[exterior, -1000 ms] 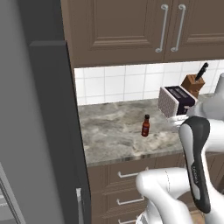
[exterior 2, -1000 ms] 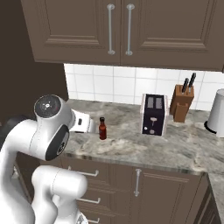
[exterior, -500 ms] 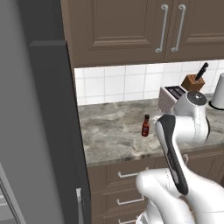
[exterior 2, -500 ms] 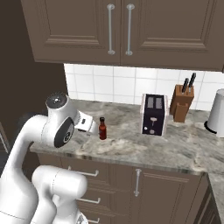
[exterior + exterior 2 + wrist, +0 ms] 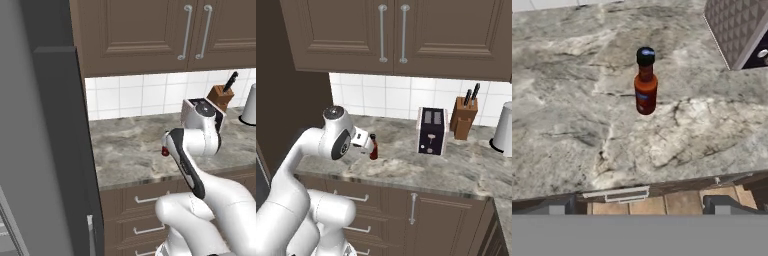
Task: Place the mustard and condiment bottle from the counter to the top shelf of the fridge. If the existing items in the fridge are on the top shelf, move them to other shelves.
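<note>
With its jaws spread wide, the gripper (image 5: pixel 639 204) should drop level with the upright condiment bottle (image 5: pixel 645 82) and straddle its body.

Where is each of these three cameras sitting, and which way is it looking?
Left base view: behind the arm on its left, looking forward and down at the counter and the fridge; the white arm rises at lower right.
Right base view: behind the arm on its right, facing the same counter, with the toaster and knife block; the arm rises at lower left.
Hand view: on the hand, looking down at the condiment bottle; the open gripper shows two finger tips at the bottom.
Shared: the right base and hand views both show the bottle.
</note>
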